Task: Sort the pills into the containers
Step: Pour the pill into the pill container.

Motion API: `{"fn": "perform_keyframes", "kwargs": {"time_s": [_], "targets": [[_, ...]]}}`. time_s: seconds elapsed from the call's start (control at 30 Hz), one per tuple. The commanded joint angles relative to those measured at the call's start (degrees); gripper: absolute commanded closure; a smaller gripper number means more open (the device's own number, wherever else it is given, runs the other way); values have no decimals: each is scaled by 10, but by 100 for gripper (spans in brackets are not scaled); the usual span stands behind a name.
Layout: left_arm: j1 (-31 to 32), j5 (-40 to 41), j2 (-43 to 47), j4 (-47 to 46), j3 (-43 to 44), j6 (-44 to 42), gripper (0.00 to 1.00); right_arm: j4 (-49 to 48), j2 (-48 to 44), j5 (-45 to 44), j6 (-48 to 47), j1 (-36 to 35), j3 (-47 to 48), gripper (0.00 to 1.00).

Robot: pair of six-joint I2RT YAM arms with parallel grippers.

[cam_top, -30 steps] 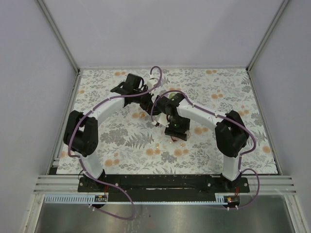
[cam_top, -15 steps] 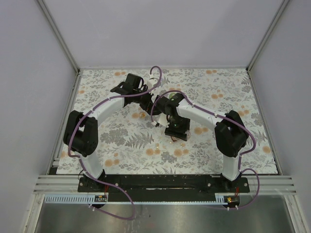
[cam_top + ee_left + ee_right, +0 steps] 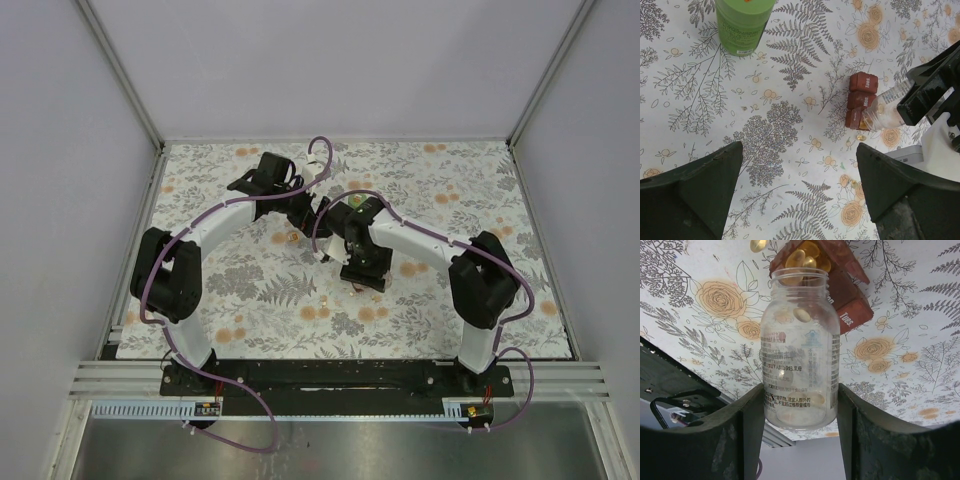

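- the right gripper (image 3: 799, 390) is closed partway on the clear bottle (image 3: 799, 335), which is clamped by its lower body between both fingers, with the mouth pointed away from the wrist.
- just beyond the mouth lies the red box (image 3: 845, 287), with one compartment open and pills (image 3: 802, 257) heaped in it. whether the rim touches them cannot be told.
- one pill (image 3: 801, 315) is seen inside the bottle near the neck, and a few more seem to lie near its base.
- the left gripper (image 3: 799, 150) is spread wide and nothing is held. the green bottle (image 3: 742, 22) is well ahead of it to the left, and the box is ahead to the right.
- risk: the compartment looks full, so further pills could be spilled over its edge onto the cloth (image 3: 715, 100). a loose pill (image 3: 758, 245) is seen beside the box, beyond the mouth.
- risk: the light box could be pushed or tipped if the rim is pressed against it, since it is not braced by the left gripper.
- risk: the smooth bottle could be turned in the grip if it is tilted sharply.
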State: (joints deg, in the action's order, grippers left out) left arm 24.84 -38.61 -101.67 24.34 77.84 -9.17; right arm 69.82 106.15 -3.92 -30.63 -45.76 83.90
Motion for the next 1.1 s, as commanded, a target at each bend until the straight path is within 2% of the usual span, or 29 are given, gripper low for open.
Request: {"fn": "perform_keyframes", "kwargs": {"time_s": [0.0,1.07], "targets": [[-3,-16,19,-15,0,2,1,-27,-38,-7,9,-6,-15,100],[-3,-18,14,-10,1,1,1,-86,-110,-12,27,-6,-88,100]]}}
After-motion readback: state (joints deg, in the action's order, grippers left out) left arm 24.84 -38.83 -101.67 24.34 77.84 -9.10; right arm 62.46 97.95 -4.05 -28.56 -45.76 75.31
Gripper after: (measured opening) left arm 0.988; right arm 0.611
